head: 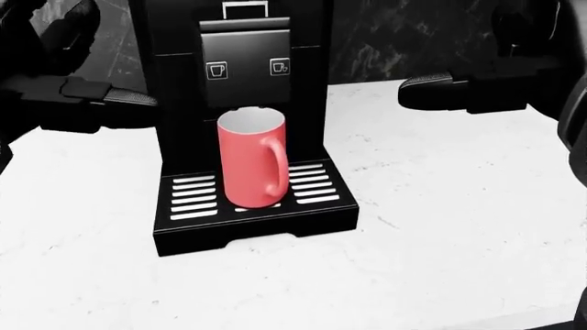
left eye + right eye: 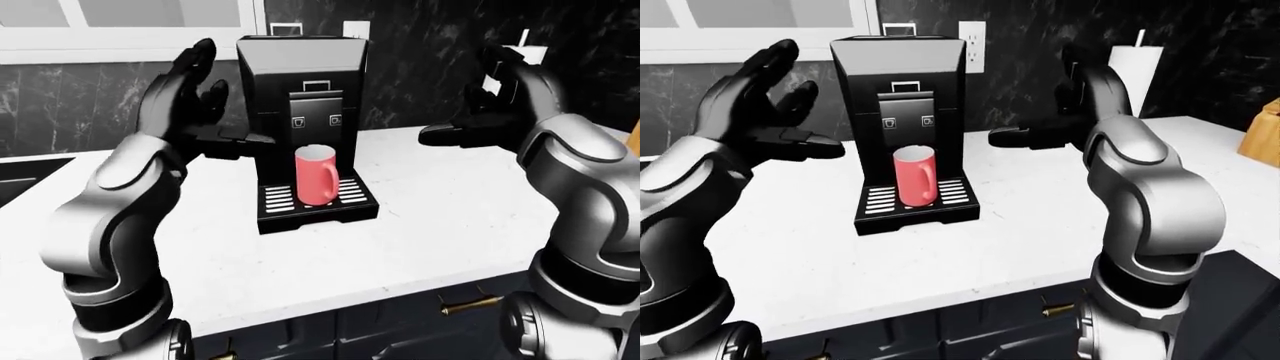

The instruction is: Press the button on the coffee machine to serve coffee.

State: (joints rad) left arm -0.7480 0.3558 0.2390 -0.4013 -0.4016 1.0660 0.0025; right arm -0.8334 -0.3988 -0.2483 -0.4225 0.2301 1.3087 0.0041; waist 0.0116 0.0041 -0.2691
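Observation:
A black coffee machine (image 2: 300, 82) stands on the white counter (image 2: 440, 225) in the middle of the left-eye view. Two small square buttons (image 1: 217, 70) (image 1: 280, 66) sit on its face panel. A red mug (image 1: 250, 167) stands upright on the drip tray (image 1: 248, 196) under the spout. My left hand (image 2: 190, 94) is open, raised left of the machine, with one finger lying close by the machine's side. My right hand (image 2: 490, 105) is open, raised right of the machine and apart from it. Neither hand touches a button.
A paper towel roll (image 2: 1137, 71) stands at the right by the dark marbled wall. A wall outlet (image 2: 973, 34) is behind the machine. A wooden block (image 2: 1262, 135) is at the far right edge. Dark cabinet drawers with brass handles (image 2: 465, 304) lie below the counter edge.

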